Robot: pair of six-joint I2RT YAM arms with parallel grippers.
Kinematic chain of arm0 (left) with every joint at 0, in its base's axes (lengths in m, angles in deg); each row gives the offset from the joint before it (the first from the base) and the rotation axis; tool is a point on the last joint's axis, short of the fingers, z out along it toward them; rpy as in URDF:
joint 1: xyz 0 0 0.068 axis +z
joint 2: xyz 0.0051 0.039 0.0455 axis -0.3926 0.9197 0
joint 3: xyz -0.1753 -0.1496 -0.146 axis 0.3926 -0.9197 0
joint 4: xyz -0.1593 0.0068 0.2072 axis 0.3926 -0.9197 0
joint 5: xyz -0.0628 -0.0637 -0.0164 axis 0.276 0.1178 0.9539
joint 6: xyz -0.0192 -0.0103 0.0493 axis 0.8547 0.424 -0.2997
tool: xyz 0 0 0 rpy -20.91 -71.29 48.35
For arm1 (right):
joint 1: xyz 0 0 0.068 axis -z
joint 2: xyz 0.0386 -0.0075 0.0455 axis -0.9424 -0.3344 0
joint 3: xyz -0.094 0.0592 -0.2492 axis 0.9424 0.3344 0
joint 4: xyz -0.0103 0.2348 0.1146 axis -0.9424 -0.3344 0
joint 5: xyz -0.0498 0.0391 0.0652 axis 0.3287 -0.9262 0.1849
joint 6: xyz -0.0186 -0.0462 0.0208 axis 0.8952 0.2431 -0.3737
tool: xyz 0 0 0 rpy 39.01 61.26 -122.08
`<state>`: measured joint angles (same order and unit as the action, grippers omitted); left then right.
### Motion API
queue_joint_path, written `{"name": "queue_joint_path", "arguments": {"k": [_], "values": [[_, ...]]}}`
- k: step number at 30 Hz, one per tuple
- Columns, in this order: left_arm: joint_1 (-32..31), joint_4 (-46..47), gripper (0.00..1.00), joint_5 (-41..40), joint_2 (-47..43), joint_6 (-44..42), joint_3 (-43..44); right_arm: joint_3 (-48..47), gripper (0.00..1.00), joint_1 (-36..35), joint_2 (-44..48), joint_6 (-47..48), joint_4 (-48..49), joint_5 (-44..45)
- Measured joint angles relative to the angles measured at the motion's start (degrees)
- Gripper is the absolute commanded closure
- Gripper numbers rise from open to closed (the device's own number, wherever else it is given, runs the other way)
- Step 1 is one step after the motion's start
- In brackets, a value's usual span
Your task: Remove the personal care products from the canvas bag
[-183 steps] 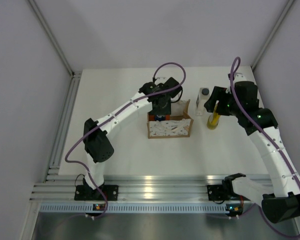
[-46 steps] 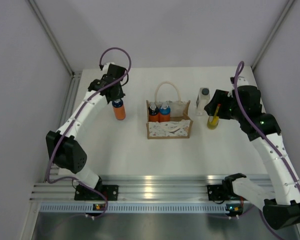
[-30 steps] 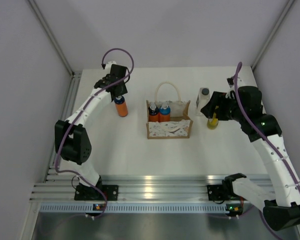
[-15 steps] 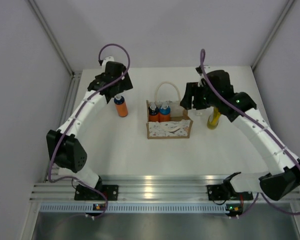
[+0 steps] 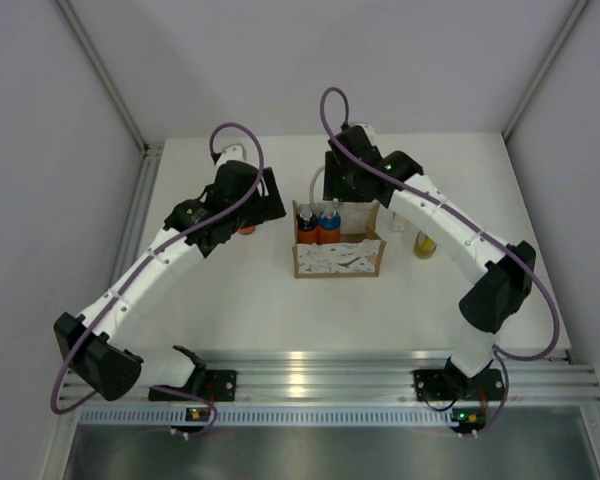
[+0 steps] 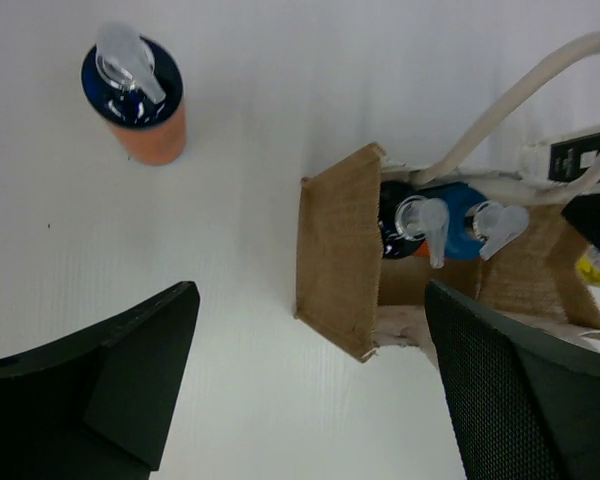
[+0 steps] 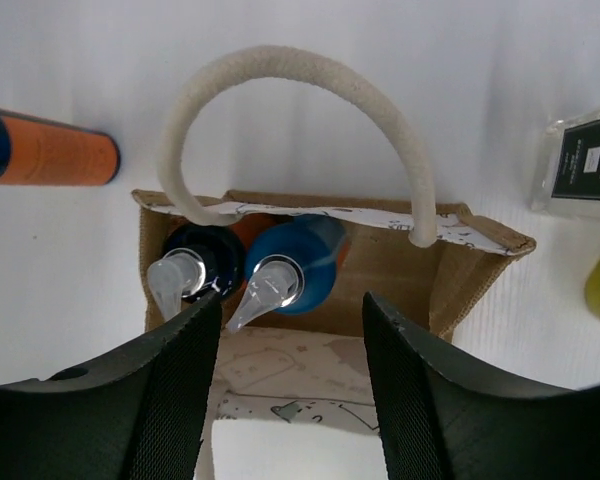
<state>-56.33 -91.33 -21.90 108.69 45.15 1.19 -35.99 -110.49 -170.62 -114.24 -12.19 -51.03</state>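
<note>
I look into a booth of pale grey walls (image 5: pixel 310 60) around a white table (image 5: pixel 260 300). The canvas bag (image 5: pixel 338 257) stands mid-table, tan and boxy with a speckled front and a white rope handle. Two blue-capped pump bottles (image 7: pixel 280 265) stand upright in its left end. An orange bottle (image 6: pixel 140 95) stands to its left, and a yellow bottle (image 5: pixel 424 243) and a clear bottle (image 7: pixel 583 160) to its right. My right gripper (image 7: pixel 292 300) hangs spread over the bag, holding nothing. The left gripper (image 6: pixel 305 295) gapes wide, empty.

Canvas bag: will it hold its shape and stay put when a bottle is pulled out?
Probably holds shape: the canvas bag has square, upright walls. Likely light, so it may lift or slide as a bottle drags out. Its rope handle stands arched and could snag the right gripper.
</note>
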Motion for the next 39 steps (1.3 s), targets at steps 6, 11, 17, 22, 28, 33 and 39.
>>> {"name": "queue_joint_path", "arguments": {"k": [6,11,17,22,28,33,39], "values": [[0.0,-4.0,0.02,2.2,-2.4,0.6,-6.4,-3.0,0.52,-1.6,-5.6,-2.8,-3.0,4.2],[0.0,-5.4,0.01,4.1,-5.1,0.5,-10.0,-4.7,0.53,-2.6,-8.3,-4.1,-3.9,5.4],[-0.1,-6.1,0.02,5.9,-5.6,0.1,-11.8,-6.3,0.53,-4.0,-10.1,-5.8,-4.6,6.8],[-0.1,-6.6,0.01,7.0,-5.6,-0.6,-11.8,-6.4,0.62,-4.9,-10.4,-7.4,-5.5,8.2],[-0.1,-6.6,0.01,8.7,-5.2,-1.9,-11.8,-6.4,0.66,-5.0,-10.8,-8.8,-6.1,9.3],[-0.1,-6.7,0.01,9.4,-4.6,-3.1,-11.8,-6.4,0.66,-5.0,-12.0,-9.5,-6.4,9.4],[-0.1,-6.8,0.02,10.2,-4.1,-4.3,-11.8,-6.4,0.71,-5.0,-12.2,-10.1,-6.4,9.8]]}}
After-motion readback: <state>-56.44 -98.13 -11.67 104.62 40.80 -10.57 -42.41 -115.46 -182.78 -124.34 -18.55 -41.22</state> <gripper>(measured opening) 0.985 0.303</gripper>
